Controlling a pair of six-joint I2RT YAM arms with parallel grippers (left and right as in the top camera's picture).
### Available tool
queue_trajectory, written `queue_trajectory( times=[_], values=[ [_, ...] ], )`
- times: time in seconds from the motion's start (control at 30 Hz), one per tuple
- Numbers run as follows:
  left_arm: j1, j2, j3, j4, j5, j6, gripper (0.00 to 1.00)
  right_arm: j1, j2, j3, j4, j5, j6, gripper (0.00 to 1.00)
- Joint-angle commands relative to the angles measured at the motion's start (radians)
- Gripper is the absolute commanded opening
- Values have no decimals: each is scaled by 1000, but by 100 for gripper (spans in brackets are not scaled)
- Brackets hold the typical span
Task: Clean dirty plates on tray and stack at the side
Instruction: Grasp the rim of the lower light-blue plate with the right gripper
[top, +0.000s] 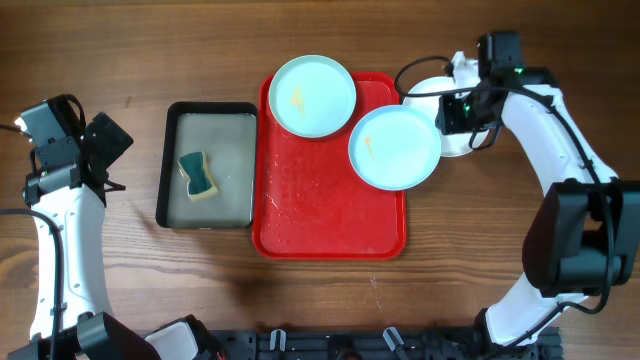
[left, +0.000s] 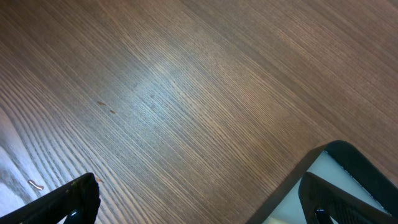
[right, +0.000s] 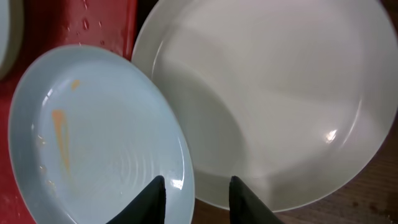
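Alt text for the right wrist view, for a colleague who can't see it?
A pale mint plate smeared with orange overlaps the left edge of a white plate, its other side over the red tray. The right gripper hangs at the bottom, dark fingers apart either side of the mint plate's rim.

Wooden bench (top: 130, 290), brown, grain visible. Small black-rimmed tray (top: 210, 107) with a grey inside sits on the left half, its long sides running near to far. One sponge (top: 198, 175) lies flat inside, left of the middle; teal top, yellow layer, wavy outline. The left wrist view shows bench grain, a few tiny brown specks (left: 106, 107) and one corner of the black-rimmed tray.
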Motion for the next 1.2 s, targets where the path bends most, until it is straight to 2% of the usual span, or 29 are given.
queue_trajectory(
  times=[0.0, 0.3, 0.37, 0.4, 0.43, 0.6, 0.67, 0.83, 0.93, 1.0, 1.1, 1.17],
  values=[
    [3, -7, 11, 3, -5, -9, 100, 23, 2, -64, 2, 44, -9, 32],
    [3, -7, 11, 3, -5, -9, 100, 32, 2, -144, 64, 44, 44, 26],
    [3, -7, 11, 3, -5, -9, 100, 34, 2, -164, 82, 43, 78, 16],
    [3, -7, 11, 3, -5, -9, 100, 34, 1, -163, 93, 32, 98, 5],
    [3, -7, 11, 3, -5, -9, 100, 34, 1, -163, 93, 3, 108, 4],
    [3, -7, 11, 3, -5, -9, 100, 95, 1, -163, 54, -219, 182, 4],
    [3, -7, 11, 3, -5, -9, 100, 158, 1, -163, 9, -220, 187, 4],
    [3, -7, 11, 3, -5, -9, 100, 337, 1, -163, -43, -220, 341, 4],
    [3, -7, 11, 3, -5, -9, 100, 431, 1, -163, -41, -219, 359, 4],
    [3, -7, 11, 3, -5, -9, 100, 471, 1, -163, -32, -219, 359, 4],
    [3, -7, 11, 3, -5, -9, 100, 513, 1, -163, 11, -220, 468, 4],
    [3, -7, 11, 3, -5, -9, 100, 522, 1, -163, 25, -220, 489, 4]
  ],
)
